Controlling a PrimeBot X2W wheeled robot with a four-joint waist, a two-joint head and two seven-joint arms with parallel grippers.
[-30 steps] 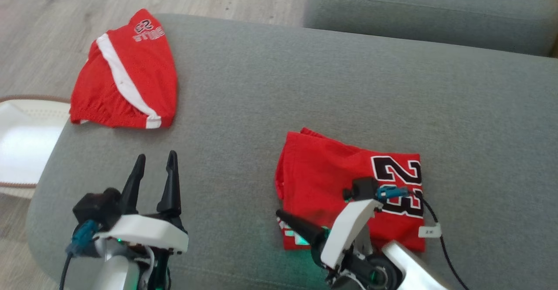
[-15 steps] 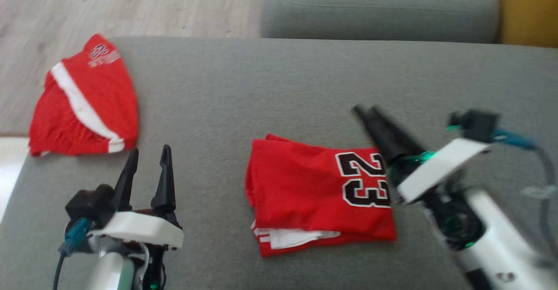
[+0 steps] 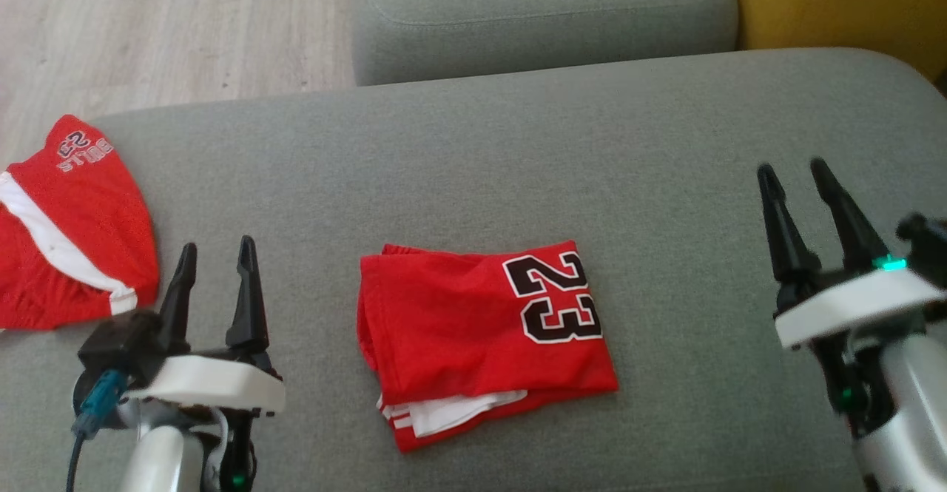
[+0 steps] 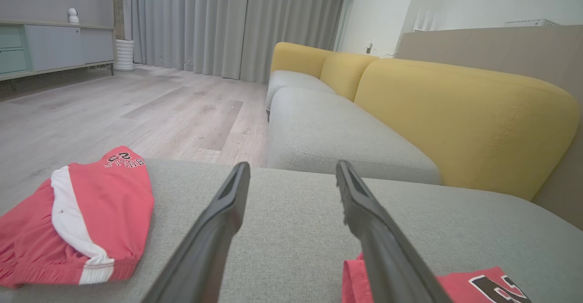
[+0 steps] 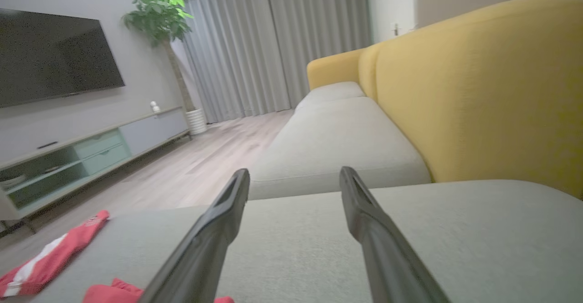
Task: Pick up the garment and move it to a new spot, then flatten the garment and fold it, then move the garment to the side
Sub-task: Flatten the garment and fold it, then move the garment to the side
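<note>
The folded red jersey with a black, white-edged "23" [image 3: 484,329] lies flat on the wide grey fabric sofa seat [image 3: 459,181], about midway between the two arms. A strip of white lining peeks out along its near edge. The left gripper [image 3: 217,245] hovers just left of the jersey, its two dark fingers spread apart and holding nothing. The right gripper [image 3: 792,167] stands well to the jersey's right, above bare cushion, its fingers likewise parted and empty. Only grey upholstery lies between each gripper and the jersey.

A pair of red shorts with a white side stripe [image 3: 66,233] rests at the seat's far left end, near the left gripper but apart from it. Beyond the seat sit a second grey cushion [image 3: 540,11], a mustard-yellow backrest [image 3: 836,4] and pale wooden floorboards [image 3: 148,26].
</note>
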